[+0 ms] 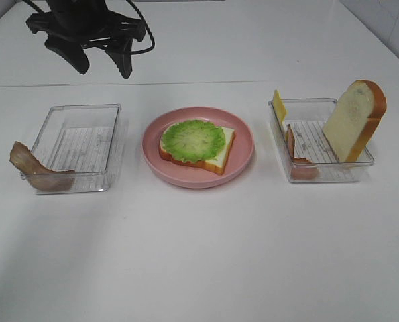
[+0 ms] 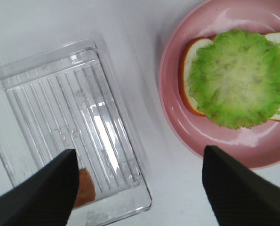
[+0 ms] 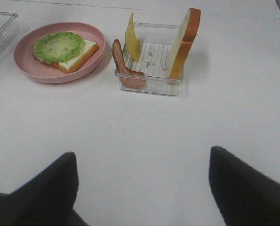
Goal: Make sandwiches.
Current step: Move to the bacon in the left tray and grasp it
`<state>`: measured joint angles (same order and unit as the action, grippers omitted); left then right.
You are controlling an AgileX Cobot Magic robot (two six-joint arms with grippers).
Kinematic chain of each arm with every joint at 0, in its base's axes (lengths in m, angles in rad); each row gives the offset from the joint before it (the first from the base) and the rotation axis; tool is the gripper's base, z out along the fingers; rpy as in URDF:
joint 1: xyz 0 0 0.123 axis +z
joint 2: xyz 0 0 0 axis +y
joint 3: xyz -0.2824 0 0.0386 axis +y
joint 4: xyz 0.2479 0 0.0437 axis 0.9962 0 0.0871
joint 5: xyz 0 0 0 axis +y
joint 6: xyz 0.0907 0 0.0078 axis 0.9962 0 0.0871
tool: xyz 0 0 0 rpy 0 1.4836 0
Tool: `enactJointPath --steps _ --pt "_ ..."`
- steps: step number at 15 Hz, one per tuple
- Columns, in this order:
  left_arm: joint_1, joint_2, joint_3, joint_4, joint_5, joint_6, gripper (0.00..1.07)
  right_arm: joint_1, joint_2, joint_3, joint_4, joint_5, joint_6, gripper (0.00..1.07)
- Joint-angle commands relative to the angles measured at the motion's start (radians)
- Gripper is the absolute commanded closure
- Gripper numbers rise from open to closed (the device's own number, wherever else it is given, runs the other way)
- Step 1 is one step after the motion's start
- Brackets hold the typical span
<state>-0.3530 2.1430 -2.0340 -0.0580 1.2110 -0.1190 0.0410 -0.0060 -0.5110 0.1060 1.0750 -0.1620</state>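
The lettuce (image 1: 193,139) lies on a bread slice (image 1: 222,144) at the centre of the pink plate (image 1: 199,180); the second bread slice (image 1: 353,121) stands on edge in the right tray (image 1: 333,173). The left gripper (image 2: 140,150) and right gripper (image 3: 142,153) are both spread, holding nothing.

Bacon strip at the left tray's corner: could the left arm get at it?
Probably yes. The left gripper hangs open near that tray, and the bacon strip at its corner has nothing lying over it.

Black pincer (image 1: 102,66), looping black cable (image 1: 151,35)
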Motion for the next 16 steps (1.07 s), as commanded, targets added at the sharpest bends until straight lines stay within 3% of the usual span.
enactJointPath --steps 1,6,8,13,16 --pt "0.027 -0.102 0.111 0.042 0.072 -0.007 0.36 -0.005 -0.012 0.004 -0.001 -0.010 0.007 0.34" --pt "0.173 -0.274 0.413 0.042 0.070 -0.007 0.36 -0.005 -0.012 0.004 -0.001 -0.010 0.007 0.34" --pt "0.228 -0.274 0.476 0.043 0.049 -0.006 0.36 -0.005 -0.012 0.004 -0.001 -0.010 0.007 0.34" --pt "0.272 -0.233 0.508 0.033 -0.003 0.004 0.36 -0.005 -0.012 0.004 -0.001 -0.010 0.007 0.34" --pt "0.269 -0.138 0.508 -0.047 -0.110 0.034 0.38 -0.005 -0.012 0.004 -0.001 -0.010 0.007 0.34"
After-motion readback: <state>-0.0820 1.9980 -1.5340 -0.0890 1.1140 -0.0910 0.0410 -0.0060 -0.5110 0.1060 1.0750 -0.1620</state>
